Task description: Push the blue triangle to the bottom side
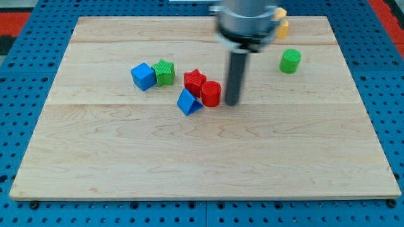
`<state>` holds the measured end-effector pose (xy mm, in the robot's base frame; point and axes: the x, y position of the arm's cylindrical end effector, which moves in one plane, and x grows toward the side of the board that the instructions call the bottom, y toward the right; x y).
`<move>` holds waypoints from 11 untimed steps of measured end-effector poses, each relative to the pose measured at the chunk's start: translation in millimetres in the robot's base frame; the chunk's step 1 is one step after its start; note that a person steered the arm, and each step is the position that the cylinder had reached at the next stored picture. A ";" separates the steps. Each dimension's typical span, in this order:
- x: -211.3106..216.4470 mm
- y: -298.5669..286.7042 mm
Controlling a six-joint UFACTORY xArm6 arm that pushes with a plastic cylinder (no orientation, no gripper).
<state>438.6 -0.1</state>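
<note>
The blue triangle (187,101) lies near the middle of the wooden board (202,164), touching a red cylinder (211,94) on its right. A red star (194,81) sits just above them. My tip (231,103) is on the board just right of the red cylinder, about a block's width right of the blue triangle. The rod rises to the arm's grey body at the view's top.
A blue cube (143,75) and a green star-shaped block (164,72) sit together left of the red star. A green cylinder (290,61) stands at the upper right. A yellow block (282,24) is partly hidden behind the arm at the top.
</note>
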 end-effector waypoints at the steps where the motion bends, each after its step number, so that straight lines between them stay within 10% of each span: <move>1: -15.3 -31.5; 2: 36.7 7.4; 3: 58.3 -76.6; 5: -4.4 -21.9; 7: 53.5 -100.8; 8: 73.7 -39.0; 10: 37.5 -40.1; 11: 76.9 -127.3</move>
<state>515.5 -127.4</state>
